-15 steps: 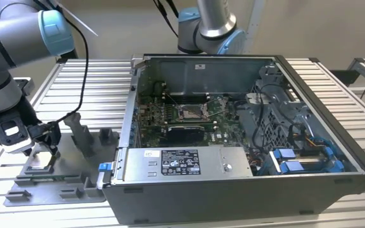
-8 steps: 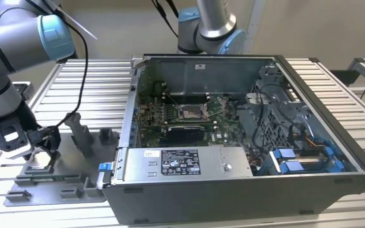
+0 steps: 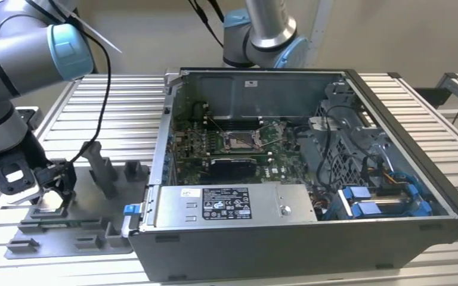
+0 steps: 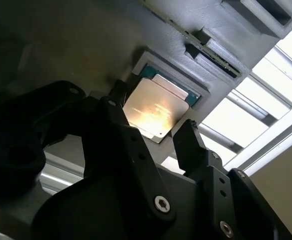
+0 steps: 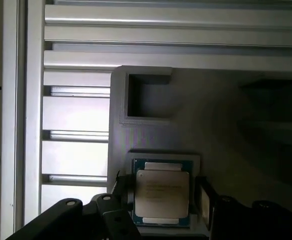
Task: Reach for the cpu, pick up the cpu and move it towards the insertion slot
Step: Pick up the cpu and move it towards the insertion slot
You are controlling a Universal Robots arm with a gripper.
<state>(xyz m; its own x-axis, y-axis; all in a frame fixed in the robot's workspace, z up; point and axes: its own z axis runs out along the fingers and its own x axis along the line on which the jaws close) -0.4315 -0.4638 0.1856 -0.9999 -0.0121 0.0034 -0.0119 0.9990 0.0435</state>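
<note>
Second wrist view, claw open, straddling cpu

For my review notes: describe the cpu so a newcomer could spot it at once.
Find the open computer case; on the exterior view's left of it, a grey fixture plate lies on the slatted table. At the claw, the cpu sits in a square recess: the one shiny silver square among dull grey plastic blocks.

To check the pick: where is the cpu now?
In the exterior view's lower left, the cpu lies in its recess on the grey fixture plate, beside the computer case, with the open tool astride it.
</note>
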